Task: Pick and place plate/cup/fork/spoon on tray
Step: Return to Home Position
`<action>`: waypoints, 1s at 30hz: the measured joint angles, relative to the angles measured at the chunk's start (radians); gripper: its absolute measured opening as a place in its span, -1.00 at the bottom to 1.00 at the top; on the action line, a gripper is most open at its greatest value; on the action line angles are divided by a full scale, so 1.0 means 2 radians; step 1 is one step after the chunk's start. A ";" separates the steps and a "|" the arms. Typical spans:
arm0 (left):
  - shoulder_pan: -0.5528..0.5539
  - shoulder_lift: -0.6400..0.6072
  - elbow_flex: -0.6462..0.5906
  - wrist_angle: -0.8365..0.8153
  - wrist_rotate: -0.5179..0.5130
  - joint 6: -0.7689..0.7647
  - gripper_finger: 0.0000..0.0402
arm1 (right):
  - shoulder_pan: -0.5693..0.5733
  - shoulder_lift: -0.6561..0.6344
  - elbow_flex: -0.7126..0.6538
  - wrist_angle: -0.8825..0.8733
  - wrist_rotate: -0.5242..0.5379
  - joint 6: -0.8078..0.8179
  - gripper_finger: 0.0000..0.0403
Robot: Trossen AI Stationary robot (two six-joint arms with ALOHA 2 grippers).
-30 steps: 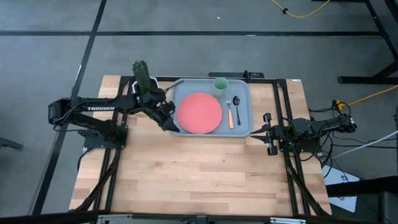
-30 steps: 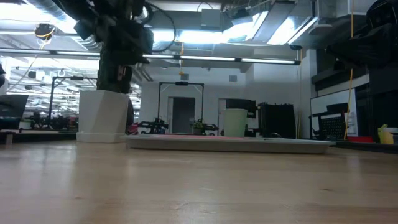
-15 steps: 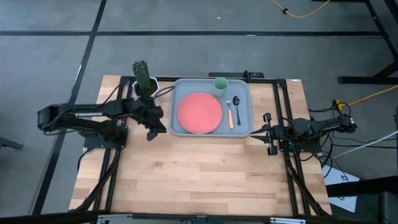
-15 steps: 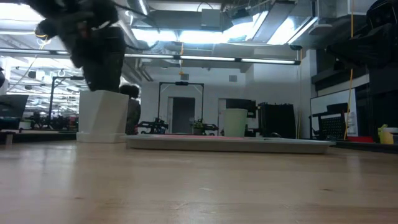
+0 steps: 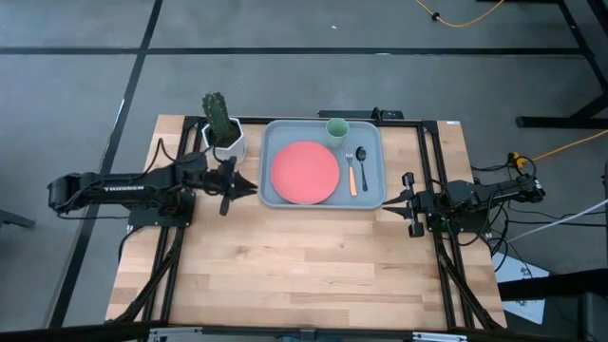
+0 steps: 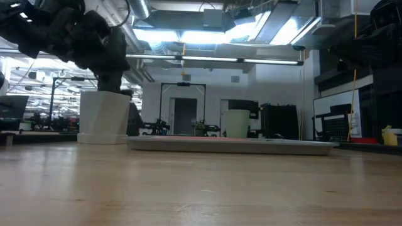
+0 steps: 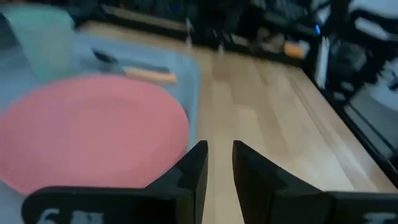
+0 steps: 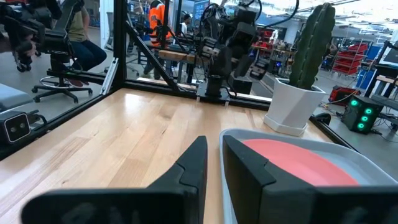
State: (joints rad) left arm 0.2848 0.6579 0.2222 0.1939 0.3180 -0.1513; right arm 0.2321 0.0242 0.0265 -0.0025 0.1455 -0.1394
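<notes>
High view: we see all four items already lying on the tray (image 5: 271, 195) at the table's (image 5: 304, 275) far edge.

Largest first, the plate (image 5: 305, 172) fills the tray's middle; we judge it stiff and slick, best pinched at its rim. The cup (image 5: 336, 128) stands in the tray's far right part, light, taken by its wall. Fork (image 5: 351, 171) and spoon (image 5: 362, 163) lie alongside, thin, taken mid-handle. Left gripper (image 5: 224, 187) beside the tray and right gripper (image 5: 410, 204) near the right edge both have jaws nearly closed, empty.
</notes>
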 joint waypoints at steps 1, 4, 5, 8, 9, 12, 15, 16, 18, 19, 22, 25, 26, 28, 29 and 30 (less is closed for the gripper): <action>0.000 -0.001 0.001 0.008 -0.006 -0.001 -0.67 | 0.000 0.000 0.000 0.000 0.000 0.000 -0.72; 0.000 0.000 0.001 0.003 -0.011 0.001 -0.67 | 0.000 0.000 0.000 0.000 0.000 0.000 -0.72; 0.000 0.000 0.001 0.002 -0.011 0.002 -0.67 | 0.000 0.000 0.000 0.000 0.000 0.000 -0.72; 0.000 0.000 0.001 0.004 -0.011 0.000 -0.67 | 0.000 0.000 0.000 0.000 0.000 0.000 -0.72; 0.000 0.000 0.001 0.003 -0.011 0.001 -0.67 | 0.000 0.000 0.000 0.000 0.000 0.000 -0.72; 0.000 0.001 0.001 0.001 -0.011 0.000 -0.67 | 0.000 0.000 0.000 0.000 0.000 0.000 -0.72; 0.000 0.001 0.001 0.001 -0.010 0.000 -0.67 | 0.000 0.000 0.000 0.000 0.000 0.000 -0.72; 0.000 0.001 0.001 0.000 -0.009 0.007 -0.67 | 0.000 0.000 0.000 0.000 0.000 0.000 -0.72; 0.000 0.000 0.001 0.000 -0.006 0.021 -0.67 | 0.000 0.000 0.000 0.000 0.000 0.000 -0.72; 0.000 0.001 0.001 0.000 -0.006 0.024 -0.67 | 0.000 0.000 0.000 0.000 0.000 0.000 -0.72; 0.000 0.001 0.001 0.000 -0.006 0.025 -0.67 | 0.000 0.000 0.000 0.000 0.000 0.000 -0.72; 0.000 0.000 -0.001 0.002 -0.006 0.029 -0.67 | 0.000 0.000 0.000 0.000 0.000 0.000 -0.72; 0.000 0.000 -0.004 0.003 -0.006 0.032 -0.67 | 0.000 0.000 0.000 0.000 0.000 0.000 -0.72; 0.000 -0.002 -0.019 0.011 -0.007 0.037 -0.67 | 0.000 0.000 0.000 0.000 0.000 0.000 -0.72; 0.001 -0.005 -0.031 0.024 -0.006 0.037 -0.67 | 0.000 0.000 0.000 0.000 0.001 -0.001 -0.72; 0.002 -0.009 -0.044 0.046 -0.006 0.037 -0.67 | 0.000 0.000 0.000 0.000 0.001 0.000 -0.72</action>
State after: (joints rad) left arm 0.2885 0.6395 0.1348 0.2867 0.3068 -0.0776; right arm 0.2321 0.0240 0.0265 -0.0021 0.1485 -0.1401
